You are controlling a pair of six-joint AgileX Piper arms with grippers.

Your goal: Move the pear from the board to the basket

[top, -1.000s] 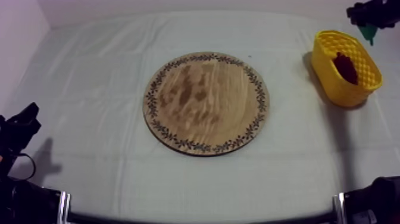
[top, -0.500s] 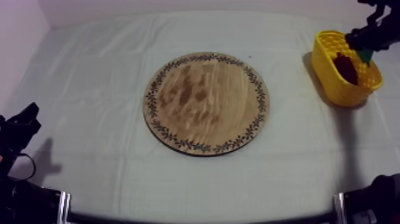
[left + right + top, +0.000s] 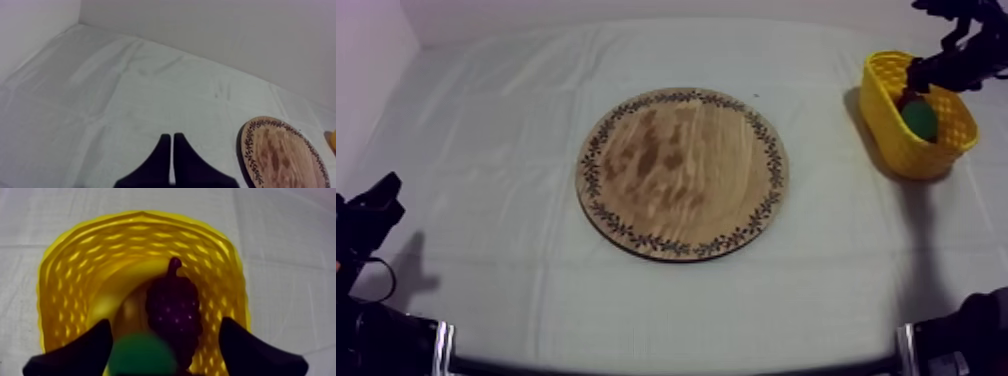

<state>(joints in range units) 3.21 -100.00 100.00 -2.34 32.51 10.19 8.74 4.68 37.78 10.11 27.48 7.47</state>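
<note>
Nearest, the left gripper (image 3: 171, 137) sits low over the table (image 3: 486, 120), its fingers pressed together on nothing. Farther on lies the wooden board (image 3: 682, 172). Beyond it, the right gripper (image 3: 165, 321) has sunk from the rim into the yellow basket (image 3: 886, 130), fingers spread wide. The pear (image 3: 142, 354), half a second ago at rim height, now sits inside against the bunch of grapes (image 3: 172, 313).
</note>
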